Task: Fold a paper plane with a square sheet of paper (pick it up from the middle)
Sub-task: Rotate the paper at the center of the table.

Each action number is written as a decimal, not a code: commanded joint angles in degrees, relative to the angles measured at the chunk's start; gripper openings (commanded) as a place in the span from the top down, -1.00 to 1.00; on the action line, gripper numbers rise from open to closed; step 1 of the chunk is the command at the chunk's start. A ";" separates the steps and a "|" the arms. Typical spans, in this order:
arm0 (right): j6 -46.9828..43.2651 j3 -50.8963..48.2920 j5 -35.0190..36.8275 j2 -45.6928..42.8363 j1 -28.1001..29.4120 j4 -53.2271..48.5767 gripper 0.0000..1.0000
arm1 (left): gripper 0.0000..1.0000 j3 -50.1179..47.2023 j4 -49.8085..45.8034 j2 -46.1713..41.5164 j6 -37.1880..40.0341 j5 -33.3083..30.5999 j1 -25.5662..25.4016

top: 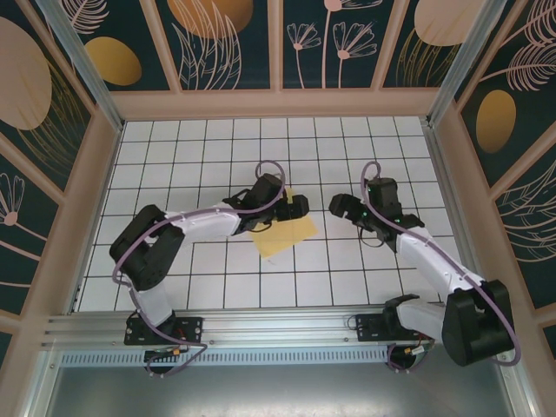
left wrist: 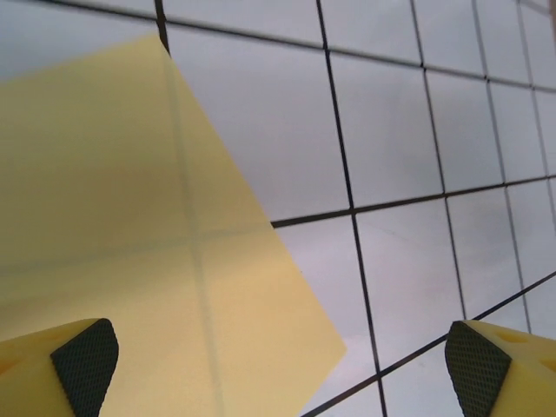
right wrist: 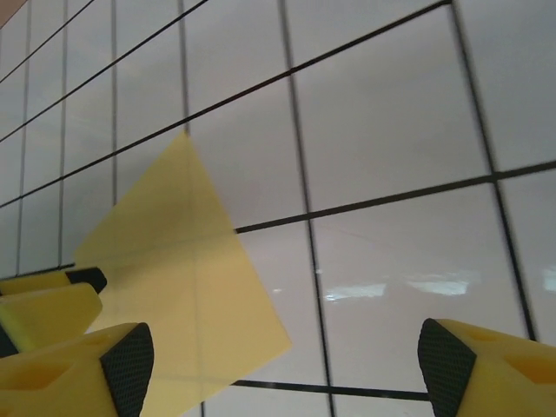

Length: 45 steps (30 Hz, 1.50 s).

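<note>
The square sheet of paper (top: 283, 233) is pale yellow and lies flat on the white grid table, turned like a diamond, with the table's grid lines showing faintly through it. My left gripper (top: 296, 207) hovers over the sheet's far corner, open; its fingertips (left wrist: 84, 365) straddle the sheet's edge (left wrist: 278, 373) with nothing between them. To the right of the sheet, my right gripper (top: 339, 207) is open over bare tiles. In the right wrist view the sheet (right wrist: 174, 261) lies left of the gap between that gripper's jaws (right wrist: 287, 369). The paper plane is out of view.
The left gripper's yellow fingers (right wrist: 48, 308) show beside the sheet in the right wrist view. Wooden walls (top: 278, 102) enclose the table on three sides. A metal rail (top: 278, 326) with both arm bases runs along the near edge.
</note>
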 commanded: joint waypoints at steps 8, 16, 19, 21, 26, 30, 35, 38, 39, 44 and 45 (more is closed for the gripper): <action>-1.38 20.06 -6.16 28.73 12.10 -0.14 -0.36 | -0.97 -13.21 -4.24 -19.65 6.31 -20.52 5.85; 1.24 23.33 -5.77 37.88 14.01 -0.19 -0.25 | -0.97 -19.27 -2.28 -26.62 8.08 -25.99 7.23; 3.43 20.08 -4.45 37.13 14.12 -0.02 -0.23 | -0.97 -20.63 -2.24 -28.38 6.51 -29.07 7.28; 4.94 17.07 -3.29 35.47 14.56 0.51 -0.22 | -0.97 -21.27 -1.44 -29.47 7.39 -29.37 7.32; 12.88 9.88 -0.34 29.96 16.76 2.00 -0.19 | -0.97 -22.26 0.58 -31.26 9.12 -29.23 7.28; 17.42 8.73 3.31 27.54 20.59 -0.01 -0.19 | -0.97 -23.32 2.15 -32.41 8.96 -29.19 7.42; 12.79 19.43 16.50 26.82 24.12 -13.79 -0.26 | -0.97 -25.89 2.86 -34.74 7.27 -30.37 7.91; 7.89 28.36 18.69 30.55 24.87 -22.74 -0.37 | -0.97 -26.76 1.59 -35.49 6.60 -28.50 9.33; 7.28 30.55 18.96 31.98 25.25 -24.82 -0.39 | -0.97 -27.04 1.25 -35.60 6.35 -27.55 10.03; 4.76 36.24 13.37 38.26 26.47 -26.99 -0.47 | -0.97 -29.42 -0.82 -35.78 1.67 -23.13 14.31; 4.92 37.33 13.41 39.26 26.83 -27.11 -0.48 | -0.97 -29.86 -0.66 -35.70 1.36 -21.95 14.87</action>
